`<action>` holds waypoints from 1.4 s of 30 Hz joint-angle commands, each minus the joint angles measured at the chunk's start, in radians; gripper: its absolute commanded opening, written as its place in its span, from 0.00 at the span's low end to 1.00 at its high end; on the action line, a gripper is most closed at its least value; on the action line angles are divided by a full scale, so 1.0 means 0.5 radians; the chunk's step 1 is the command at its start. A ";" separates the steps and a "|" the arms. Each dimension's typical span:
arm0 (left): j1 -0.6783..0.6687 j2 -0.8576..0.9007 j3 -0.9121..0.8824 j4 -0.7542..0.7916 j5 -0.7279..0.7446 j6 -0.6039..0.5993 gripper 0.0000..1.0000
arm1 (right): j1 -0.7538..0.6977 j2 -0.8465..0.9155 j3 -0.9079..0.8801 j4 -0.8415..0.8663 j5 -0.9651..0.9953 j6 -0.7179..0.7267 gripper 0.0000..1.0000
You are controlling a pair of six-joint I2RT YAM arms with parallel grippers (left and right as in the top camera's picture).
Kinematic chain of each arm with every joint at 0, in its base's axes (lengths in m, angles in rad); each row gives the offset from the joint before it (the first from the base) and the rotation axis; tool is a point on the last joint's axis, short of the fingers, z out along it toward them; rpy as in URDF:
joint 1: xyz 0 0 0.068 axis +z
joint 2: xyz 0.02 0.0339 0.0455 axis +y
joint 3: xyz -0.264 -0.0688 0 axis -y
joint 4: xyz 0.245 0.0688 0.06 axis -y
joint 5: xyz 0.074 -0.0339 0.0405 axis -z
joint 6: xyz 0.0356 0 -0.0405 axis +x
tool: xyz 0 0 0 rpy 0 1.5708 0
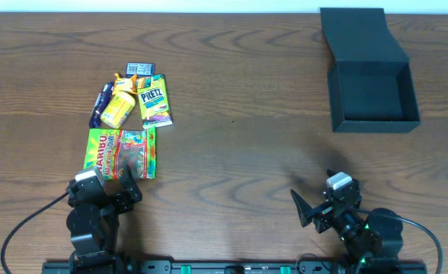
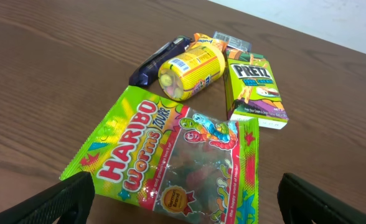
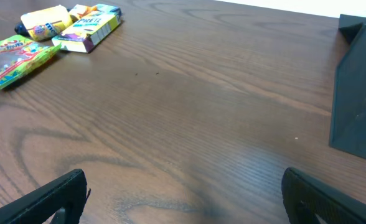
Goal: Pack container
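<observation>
Left fingers: spread wide and released, gripping nothing. In the wrist view the near edge of the gummy bag lies between the two tips.
Left arm: folded low at the near left edge of the tabletop, with the wrist aimed away from its base toward the snack pile.
Gummy bag, overhead: green, flat and face up, the snack closest to the left fingers. One tip overlaps its near edge; I cannot tell whether they touch.
Dark wrapper: a slim navy bar at the left edge of the pile, lying alongside the yellow tub.
Yellow tub: on its side just beyond the gummy bag, between the dark wrapper and the green carton.
Orange packet: it shows partly from behind the yellow tub.
Green carton: lying flat to the right of the tub, near the bag's far right corner.
Small dark packet: flat, the farthest item in the pile.
Tabletop: brown wood grain.
Right fingers: parted wide and released, holding nothing, with only wood between the tips.
Right arm: folded low at the near right edge, the wrist angled toward the middle of the tabletop.
Box: dark and rectangular, at the far right of the tabletop, well apart from both arms and the snacks. It stands open, its lid flap laid back on the far side.
</observation>
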State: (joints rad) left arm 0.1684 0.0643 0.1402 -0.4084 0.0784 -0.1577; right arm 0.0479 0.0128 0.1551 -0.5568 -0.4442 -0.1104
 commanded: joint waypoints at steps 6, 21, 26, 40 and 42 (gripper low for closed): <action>0.006 -0.012 -0.040 -0.009 -0.015 0.001 0.95 | -0.017 -0.014 -0.008 0.015 0.045 -0.005 0.99; 0.006 -0.012 -0.040 -0.009 -0.015 0.001 0.95 | -0.016 -0.014 -0.008 0.197 -0.088 2.129 0.99; 0.006 -0.012 -0.040 -0.009 -0.015 0.001 0.95 | -0.016 -0.014 -0.008 0.145 -0.157 2.299 0.99; 0.006 -0.012 -0.040 -0.009 -0.015 0.001 0.95 | -0.017 0.241 -0.007 0.706 -0.076 2.053 0.99; 0.006 -0.012 -0.040 -0.009 -0.015 0.001 0.95 | -0.017 0.410 0.003 0.828 -0.075 1.979 0.99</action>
State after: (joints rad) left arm 0.1684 0.0639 0.1402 -0.4084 0.0784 -0.1581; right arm 0.0479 0.1371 0.1501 -0.1768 -0.5026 0.9455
